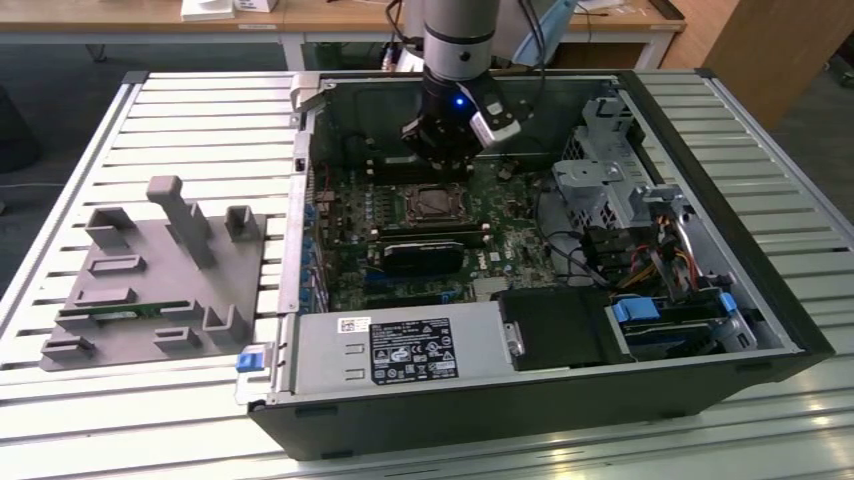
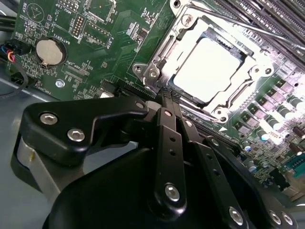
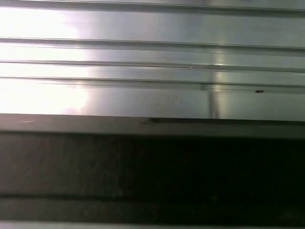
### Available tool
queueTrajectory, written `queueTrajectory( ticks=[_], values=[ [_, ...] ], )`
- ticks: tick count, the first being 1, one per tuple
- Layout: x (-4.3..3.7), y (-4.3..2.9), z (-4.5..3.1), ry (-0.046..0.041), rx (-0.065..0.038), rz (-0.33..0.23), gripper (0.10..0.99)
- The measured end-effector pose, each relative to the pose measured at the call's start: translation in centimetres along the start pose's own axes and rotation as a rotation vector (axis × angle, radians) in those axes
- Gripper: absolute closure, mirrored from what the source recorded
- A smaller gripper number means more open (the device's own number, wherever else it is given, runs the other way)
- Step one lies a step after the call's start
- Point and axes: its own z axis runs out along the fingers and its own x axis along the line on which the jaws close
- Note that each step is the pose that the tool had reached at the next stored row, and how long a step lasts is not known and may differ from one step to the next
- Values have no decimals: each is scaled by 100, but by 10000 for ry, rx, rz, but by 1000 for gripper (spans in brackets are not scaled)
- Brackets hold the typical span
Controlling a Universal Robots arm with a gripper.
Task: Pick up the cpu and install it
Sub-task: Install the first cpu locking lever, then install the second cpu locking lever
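The cpu [image 2: 206, 70] is seen seated in the socket [image 2: 259, 78]; the gripper [image 2: 167, 98] is held just beside it, fingers [image 2: 164, 101] closed together on nothing; seating should be checked level

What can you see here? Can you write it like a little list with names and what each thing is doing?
place: open computer case on a slatted metal table
cpu: lying flat in the socket, shiny top up
gripper: just above the socket's edge, fingers together, holding nothing
arm: reaching down into the case
grey tray: on the table at the exterior view's left, outside the case
work so far: cpu looks placed in the socket
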Motion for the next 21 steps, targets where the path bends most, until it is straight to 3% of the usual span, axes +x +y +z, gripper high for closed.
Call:
queueTrajectory(
  ticks=[18, 21],
  values=[
    [-1, -90, -1, -1, -2, 0, 973],
    [-1, -93, -60, -2, -18, 1, 973]
  ],
)
